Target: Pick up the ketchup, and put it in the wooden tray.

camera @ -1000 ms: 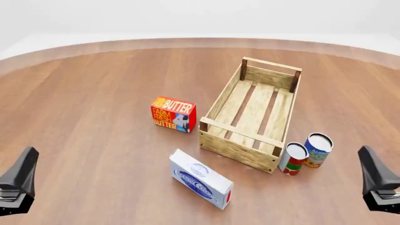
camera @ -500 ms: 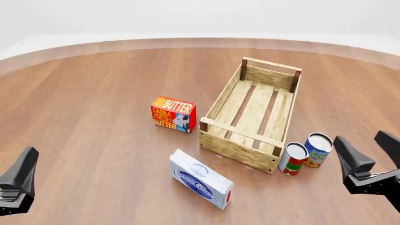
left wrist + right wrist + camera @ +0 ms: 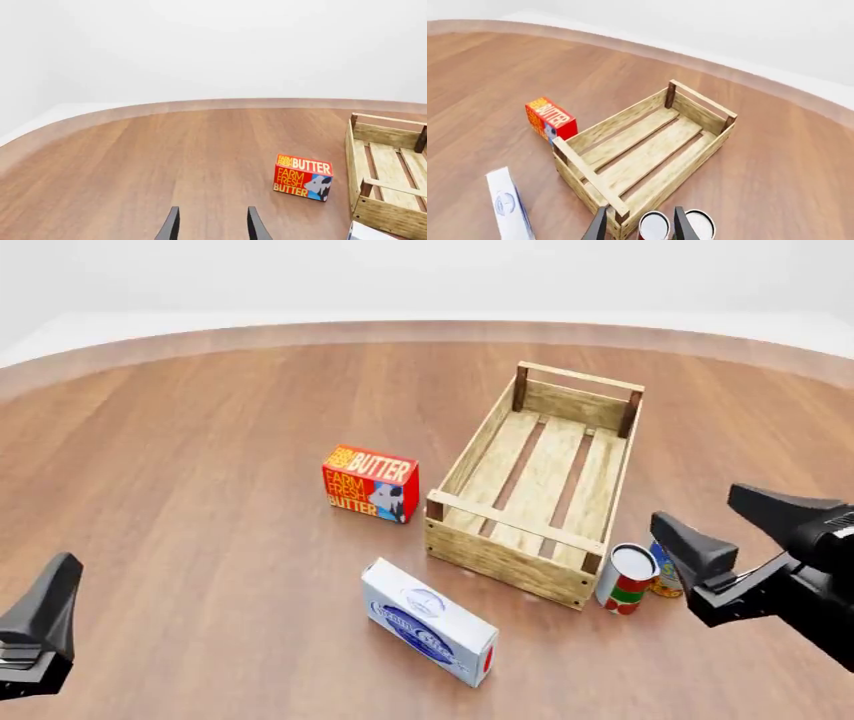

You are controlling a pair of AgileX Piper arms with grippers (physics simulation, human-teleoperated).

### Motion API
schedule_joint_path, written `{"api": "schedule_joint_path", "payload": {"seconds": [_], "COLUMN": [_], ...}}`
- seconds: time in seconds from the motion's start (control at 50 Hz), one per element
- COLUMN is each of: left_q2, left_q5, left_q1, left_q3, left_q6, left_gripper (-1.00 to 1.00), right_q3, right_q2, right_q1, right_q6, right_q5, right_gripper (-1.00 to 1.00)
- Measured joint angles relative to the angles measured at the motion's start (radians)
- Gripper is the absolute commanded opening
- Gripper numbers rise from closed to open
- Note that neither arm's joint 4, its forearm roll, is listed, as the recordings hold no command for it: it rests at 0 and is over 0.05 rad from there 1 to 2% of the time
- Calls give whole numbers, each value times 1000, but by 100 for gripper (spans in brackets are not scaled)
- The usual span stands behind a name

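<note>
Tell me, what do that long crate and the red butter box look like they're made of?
The wooden tray looks like pale, unfinished wood: separate slats with visible grain and darker corner posts. The butter box looks like printed cardboard, judging by its flat faces, sharp edges and matte colored lettering, though a render leaves that open.

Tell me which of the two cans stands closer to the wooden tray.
The red-and-green can, standing by the wooden tray's near corner. The blue can stands beyond it, partly hidden behind the right end effector.

A big round wooden table (image 3: 200,440) fills the view, warm brown grain running toward twelve o'clock. Its curved edge sweeps across the far side, and beyond lies plain white backdrop (image 3: 427,275), evenly lit, soft shadows.
</note>
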Motion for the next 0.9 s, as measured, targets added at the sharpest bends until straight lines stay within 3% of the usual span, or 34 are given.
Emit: {"api": "schedule_joint_path", "payload": {"seconds": [0.48,0.9], "left_q2": [0,-2], "left_q5": [0,2], "left_q1": [0,0], "left_q3": [0,0], "left_q6": [0,0], "left_gripper": [100,100], "right_q3": [-118,-182], "right_q2": [225,417], "right_q1": [196,367], "right_q6": [-36,-40], "right_q5": [-30,-127], "right_gripper": [100,100]}}
